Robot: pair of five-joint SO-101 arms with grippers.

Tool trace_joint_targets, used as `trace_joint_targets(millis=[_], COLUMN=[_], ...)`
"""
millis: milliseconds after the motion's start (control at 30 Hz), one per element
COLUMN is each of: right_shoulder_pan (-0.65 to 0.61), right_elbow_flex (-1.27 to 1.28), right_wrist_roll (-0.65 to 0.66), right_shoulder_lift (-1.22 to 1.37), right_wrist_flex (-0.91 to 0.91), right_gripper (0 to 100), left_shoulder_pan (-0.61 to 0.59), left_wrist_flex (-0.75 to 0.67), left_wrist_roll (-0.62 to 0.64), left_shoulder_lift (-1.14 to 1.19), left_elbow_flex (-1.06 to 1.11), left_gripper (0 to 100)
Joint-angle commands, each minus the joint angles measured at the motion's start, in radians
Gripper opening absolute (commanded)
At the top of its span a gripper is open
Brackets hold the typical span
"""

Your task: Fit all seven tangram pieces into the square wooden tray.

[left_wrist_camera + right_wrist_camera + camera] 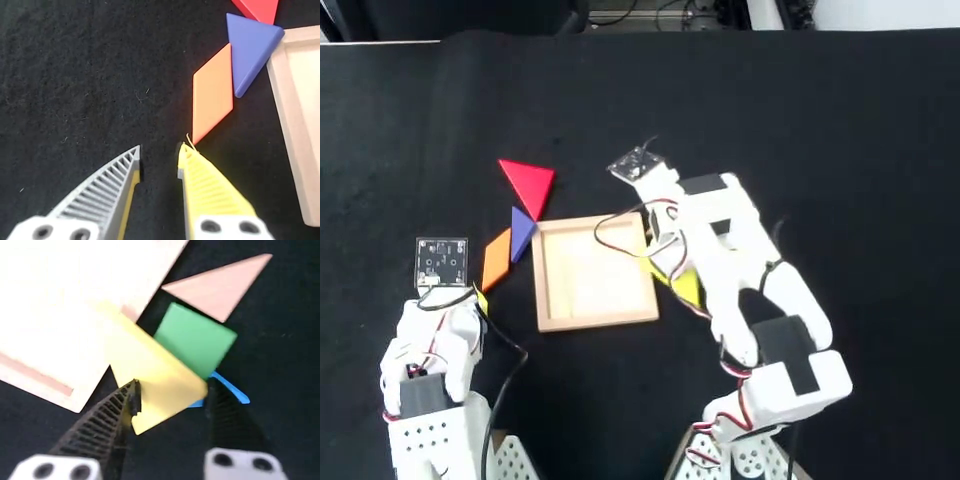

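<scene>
The left arm (428, 365) and right arm (745, 250) are white shells with black motor blocks and red, black and white cables (523, 352). Left fingers (107, 192) are ribbed, grey and yellow; right fingers (97, 437) ribbed black on grey bases.

The black-draped bench (860, 140) stretches well beyond the right claw (170, 390); past its far edge lie dark cables (660, 14) and a pale surface (890, 12).

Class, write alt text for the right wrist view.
The right end effector is closing on a yellow triangular piece at the edge of the pale wooden tray. Beside it lie a green square piece, a pinkish triangle and a partly hidden blue piece.
</scene>
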Motion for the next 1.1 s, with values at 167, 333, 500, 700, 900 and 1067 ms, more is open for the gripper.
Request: trace_joint_targets(millis=[167,333,500,700,900,1067], right_shoulder_pan=[-0.017,-0.018,-0.028,-0.12,-0.195,-0.198], right_elbow_flex=[-0.008,-0.005,-0.013,0.008,0.015,0.012], right_wrist_roll=[0.011,0.011,0.011,0.086,0.087,0.095], right_shoulder_lift=[-0.004,-0.004,-0.008,-0.071,-0.077,-0.068], right_wrist_flex=[-0.005,-0.003,0.025,0.064,0.095,0.091], right_gripper=[13.4,13.2,7.2,6.7,6.7,0.7], left_shoulder_pan=[-0.004,-0.004,-0.004,-0.004,-0.004,-0.004], left_wrist_flex=[-0.023,-0.023,-0.023,-0.023,-0.023,-0.023], left_wrist_roll=[-0.003,-0.003,-0.003,-0.003,-0.003,-0.003], left_shoulder_lift=[-0.011,-0.011,-0.011,-0.011,-0.011,-0.011], left_elbow_flex=[0.012,0.012,0.012,0.012,0.012,0.012], left_gripper=[13,13,13,13,13,13])
